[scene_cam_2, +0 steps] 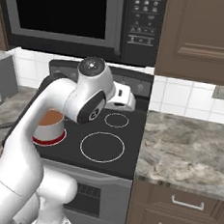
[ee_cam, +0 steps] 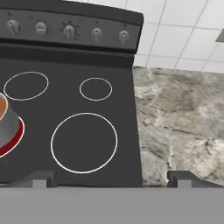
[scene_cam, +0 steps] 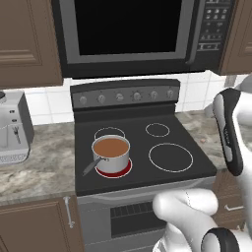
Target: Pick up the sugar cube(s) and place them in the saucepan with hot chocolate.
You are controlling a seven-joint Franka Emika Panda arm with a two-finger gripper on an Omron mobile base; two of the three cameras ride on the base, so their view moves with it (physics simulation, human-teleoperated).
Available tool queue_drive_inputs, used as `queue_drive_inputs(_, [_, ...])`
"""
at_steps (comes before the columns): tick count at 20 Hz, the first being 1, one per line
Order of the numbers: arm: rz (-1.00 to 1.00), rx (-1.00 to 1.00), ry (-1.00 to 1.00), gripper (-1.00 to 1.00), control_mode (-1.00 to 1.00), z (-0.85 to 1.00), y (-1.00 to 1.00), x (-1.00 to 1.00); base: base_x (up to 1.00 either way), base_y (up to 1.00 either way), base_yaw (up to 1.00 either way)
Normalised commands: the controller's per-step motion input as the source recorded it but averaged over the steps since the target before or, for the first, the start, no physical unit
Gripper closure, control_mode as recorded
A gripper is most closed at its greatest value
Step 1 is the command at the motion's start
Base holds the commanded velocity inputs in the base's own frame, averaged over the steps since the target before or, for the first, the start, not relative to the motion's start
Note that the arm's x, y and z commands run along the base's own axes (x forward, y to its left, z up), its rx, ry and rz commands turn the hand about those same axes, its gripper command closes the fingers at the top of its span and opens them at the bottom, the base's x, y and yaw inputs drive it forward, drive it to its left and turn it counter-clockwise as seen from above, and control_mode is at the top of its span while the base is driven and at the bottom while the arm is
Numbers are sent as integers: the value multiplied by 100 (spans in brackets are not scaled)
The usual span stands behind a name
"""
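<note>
White arm [scene_cam_2: 45, 122]; dark joints

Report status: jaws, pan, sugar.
Jaws open, empty, above the black stove top. Small steel saucepan of reddish-brown hot chocolate on glowing red burner. Tiny sugar cube on counter.

The shiny saucepan [scene_cam: 111, 155] sits left of the middle, upright on a red ring, full of brown hot chocolate [scene_cam: 110, 146]. A tiny sugar cube [ee_cam: 147, 123] lies right of middle.
</note>
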Motion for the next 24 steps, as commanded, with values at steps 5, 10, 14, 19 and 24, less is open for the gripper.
queue_drive_inputs(5, [0, 0, 20, -100, -100, -53, -66, 44, 0, 0, 0])
queue_drive_inputs(10, [0, -1, 25, -100, -100, -81, -53, 52, 0, 0, 0])
queue_drive_inputs(14, [0, -5, 32, -100, -100, -64, -46, 57, 0, 0, 0])
queue_drive_inputs(19, [0, -4, 28, -100, -100, -53, -38, 53, 0, 0, 0])
queue_drive_inputs(24, [1, 0, 5, -100, -100, -44, -28, 33, 0, 0, 0])
